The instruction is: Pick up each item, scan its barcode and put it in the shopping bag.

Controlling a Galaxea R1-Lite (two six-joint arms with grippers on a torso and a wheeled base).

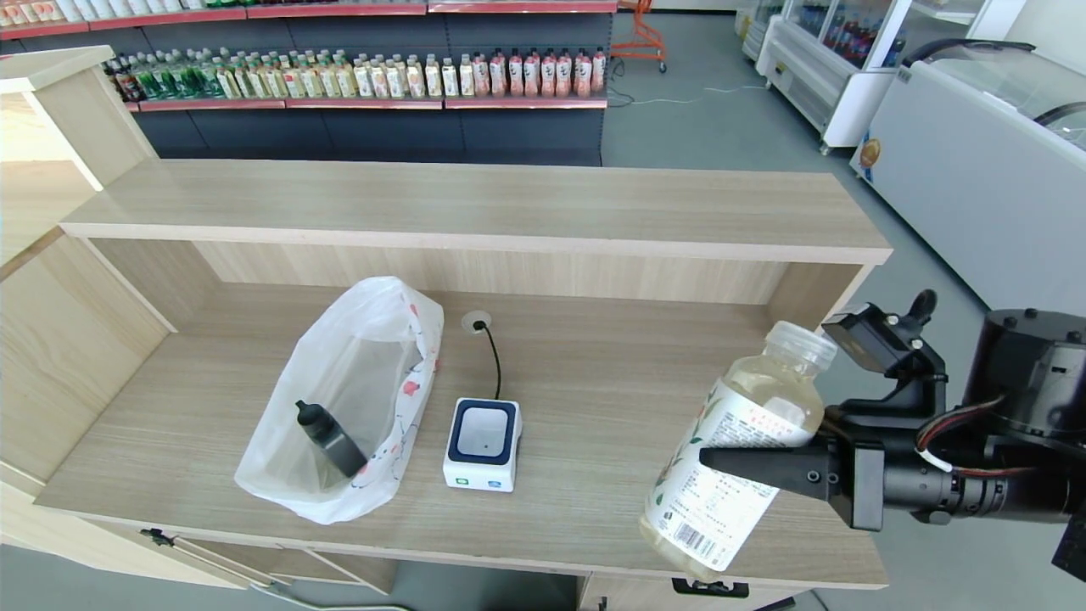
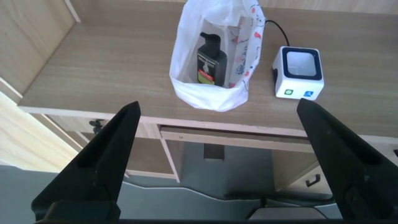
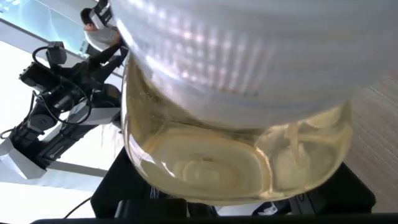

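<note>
Leftmost, the left gripper (image 2: pixel 217 109) hangs off the front edge of the counter (image 1: pixel 611 390), fingers spread wide with nothing between them. On the counter the bag (image 1: pixel 373 331) stands open with a dark pump bottle (image 1: pixel 329 437) leaning inside, and the scanner (image 1: pixel 482 441) sits just beside it, window up. Farther right, the right gripper (image 1: pixel 764 441) has its fingers pinching a tilted drink bottle (image 1: pixel 721 518) above the counter's front right corner, cap uppermost, barcode near the base.
</note>
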